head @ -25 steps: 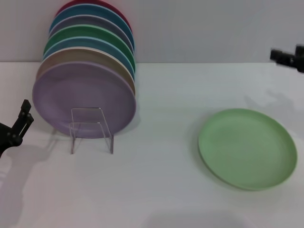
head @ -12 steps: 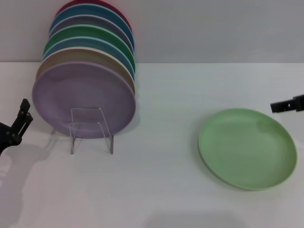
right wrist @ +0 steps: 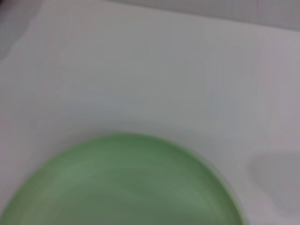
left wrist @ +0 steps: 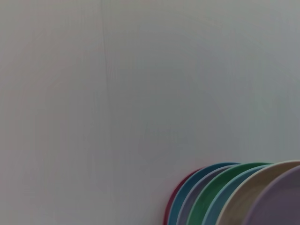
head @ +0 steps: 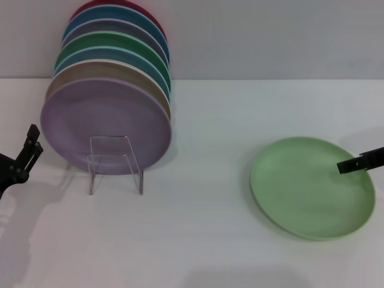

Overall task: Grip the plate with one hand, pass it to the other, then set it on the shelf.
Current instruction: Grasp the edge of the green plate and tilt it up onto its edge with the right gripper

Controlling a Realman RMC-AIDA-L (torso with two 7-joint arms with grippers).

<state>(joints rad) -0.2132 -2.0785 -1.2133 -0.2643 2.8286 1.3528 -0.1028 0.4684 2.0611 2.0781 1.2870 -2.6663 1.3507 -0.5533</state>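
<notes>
The light pastel-green plate (head: 306,187) lies flat on the white table at the right; it also fills the lower part of the right wrist view (right wrist: 122,187). My right gripper (head: 359,162) reaches in from the right edge and hangs over the plate's right side. The metal wire shelf (head: 115,163) stands at the left, with a row of upright plates in it, the lilac plate (head: 102,123) at the front. My left gripper (head: 27,151) is parked at the left edge, beside the shelf.
Behind the lilac plate stand several coloured plates (head: 114,57), also seen in the left wrist view (left wrist: 234,197). A grey wall (head: 270,36) runs behind the white table (head: 204,150). Bare table lies between the shelf and the green plate.
My right gripper has come down from the upper right to just over the green plate's right side. The left arm, the plates and the shelf have not moved.
</notes>
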